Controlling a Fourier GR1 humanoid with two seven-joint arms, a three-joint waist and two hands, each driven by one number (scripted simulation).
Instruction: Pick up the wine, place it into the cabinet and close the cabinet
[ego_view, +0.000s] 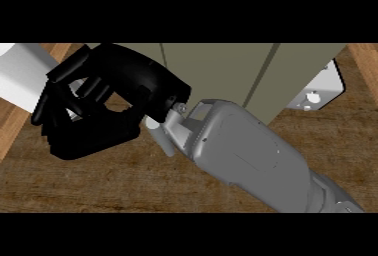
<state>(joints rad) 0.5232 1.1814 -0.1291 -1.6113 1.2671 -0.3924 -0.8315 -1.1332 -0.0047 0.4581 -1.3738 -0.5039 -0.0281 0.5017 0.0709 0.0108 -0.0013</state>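
The grey right forearm (251, 155) is seen stretched over the wooden tabletop (111, 185) from the lower right. Its black hand (111, 90) is curled up at the left, fingers bent in, and nothing can be made out inside them. Behind it, the olive cabinet (214, 70) is seen with its doors looking shut. Where the wine is can't be told, tbh.

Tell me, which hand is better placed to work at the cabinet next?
Probably the right hand: its grey forearm enters from the lower right, and the hand is beside the cabinet and a white panel. The left hand shows nowhere.
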